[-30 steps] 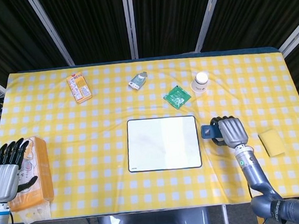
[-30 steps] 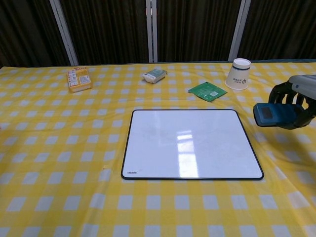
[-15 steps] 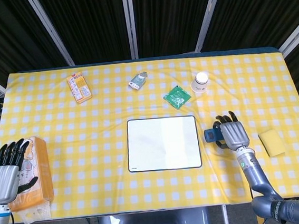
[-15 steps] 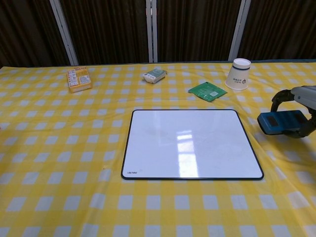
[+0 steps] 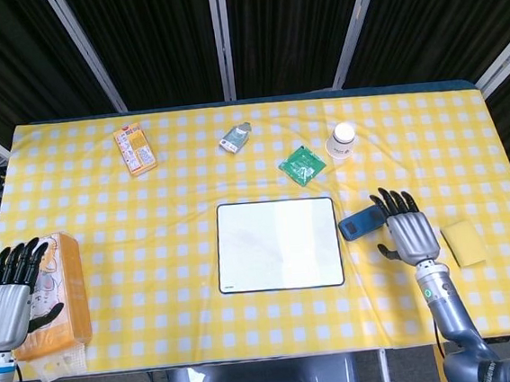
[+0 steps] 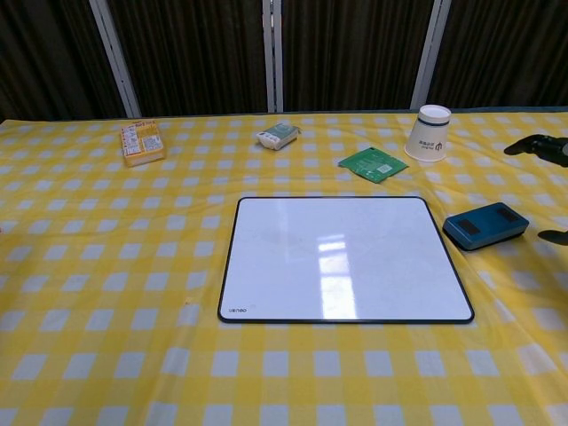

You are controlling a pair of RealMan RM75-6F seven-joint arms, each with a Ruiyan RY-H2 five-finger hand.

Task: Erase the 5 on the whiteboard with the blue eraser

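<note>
My worry now is the blue eraser (image 5: 360, 224) lying loose just off the whiteboard's (image 5: 278, 245) right edge. If I draw my right hand (image 5: 410, 233) away carelessly, a fingertip could knock it. That hand is spread and holds nothing; the eraser sits just beside its fingertips, toward the board, which looks clean — no 5 visible.

Yellow-and-white checked tablecloth (image 6: 106, 293); white whiteboard (image 6: 342, 257) (black-rimmed); blue eraser (image 6: 485, 225); green packet (image 6: 378, 164); orange box (image 6: 143, 143); yellow sponge (image 5: 462, 243); white cup (image 6: 429, 133).
</note>
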